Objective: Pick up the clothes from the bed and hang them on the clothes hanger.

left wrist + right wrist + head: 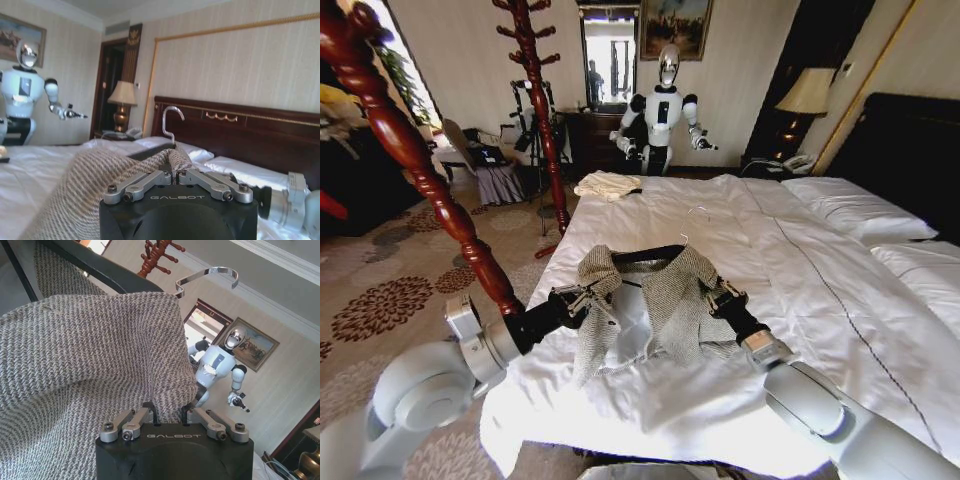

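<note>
Item: jacket (665,300), grey-beige tweed-like knit with pale lining. Location: near the foot of the bed (840,300), held up above the white duvet, its collar end draped over the hanger (645,254). The hanger's black bar crosses under the shoulders; its wire hook (698,212) points up.

Handling, by judgement: soft and limp, moderately light, with no stiffness of its own. The coarse weave should grip well between pads and is unlikely to slip, but loose sleeves and hem will sag and trail when lifted. Not fragile. Best hold: the thick shoulder folds near the collar, one on each side, so the cloth can be spread along the hanger's arms. The hanger is rigid and thin, and may slide about under the cloth if pushed.

Left gripper (582,297): at the jacket's left shoulder. In the left wrist view its linkage is drawn in tight and the knit bunches right at the fingers, so it is judged to be pinching a fold of the jacket.

Right gripper (715,297): at the right shoulder of the jacket. The right wrist view shows its fingers narrowed on the cloth edge, with the fabric hanging over them and the hook just above.

Other: wooden coat stand (535,90) beside the bed; folded cream cloth (607,184) farther up the duvet.
</note>
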You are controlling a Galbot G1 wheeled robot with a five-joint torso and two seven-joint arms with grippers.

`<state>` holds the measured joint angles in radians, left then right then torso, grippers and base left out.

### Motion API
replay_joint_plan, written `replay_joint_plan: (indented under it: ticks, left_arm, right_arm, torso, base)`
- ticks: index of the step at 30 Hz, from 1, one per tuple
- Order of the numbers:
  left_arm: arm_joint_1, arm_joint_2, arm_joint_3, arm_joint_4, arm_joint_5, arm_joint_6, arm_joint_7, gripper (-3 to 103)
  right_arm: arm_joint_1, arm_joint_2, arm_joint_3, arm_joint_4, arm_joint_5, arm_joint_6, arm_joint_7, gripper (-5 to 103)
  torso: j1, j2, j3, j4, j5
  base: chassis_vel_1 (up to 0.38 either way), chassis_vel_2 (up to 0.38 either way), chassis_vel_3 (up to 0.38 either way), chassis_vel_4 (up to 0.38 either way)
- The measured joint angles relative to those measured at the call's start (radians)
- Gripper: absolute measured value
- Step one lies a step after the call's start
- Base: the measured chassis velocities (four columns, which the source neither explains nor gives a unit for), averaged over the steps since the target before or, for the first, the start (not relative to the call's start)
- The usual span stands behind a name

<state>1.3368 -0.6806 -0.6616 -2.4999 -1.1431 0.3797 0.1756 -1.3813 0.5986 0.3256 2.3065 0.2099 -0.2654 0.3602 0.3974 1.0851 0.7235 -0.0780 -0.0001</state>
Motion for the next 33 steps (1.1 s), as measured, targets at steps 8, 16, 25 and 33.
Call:
replay_joint_plan:
  ticks: [8, 16, 25, 33]
  left_arm:
    - [-0.177, 0.053, -0.125, 0.016, -0.211, -0.055, -0.043, 2]
    - [-0.253, 0.089, -0.127, 0.034, -0.285, -0.064, -0.024, 2]
    - [-0.124, 0.052, 0.015, 0.001, -0.108, -0.021, 0.030, 2]
    - [-0.118, 0.052, 0.129, 0.000, 0.046, -0.003, 0.035, 2]
  right_arm:
    - [-0.005, 0.011, -0.030, -0.036, -0.061, 0.028, -0.012, 24]
    - [-0.016, 0.018, -0.038, -0.050, -0.140, 0.060, -0.049, 24]
    - [-0.017, 0.026, -0.015, -0.015, -0.042, 0.044, -0.035, 24]
    - [-0.081, 0.005, 0.138, 0.043, 0.135, 0.024, -0.004, 24]
  torso:
    - [0.000, 0.000, 0.000, -0.0001, 0.0004]
    - [0.000, 0.000, 0.000, 0.0001, 0.0002]
    - [0.000, 0.000, 0.000, 0.0005, 0.0001]
    - [0.000, 0.000, 0.000, -0.0001, 0.0002]
  base:
    - [0.000, 0.000, 0.000, 0.000]
    - [0.000, 0.000, 0.000, 0.000]
    - [0.000, 0.000, 0.000, 0.000]
    - [0.000, 0.000, 0.000, 0.000]
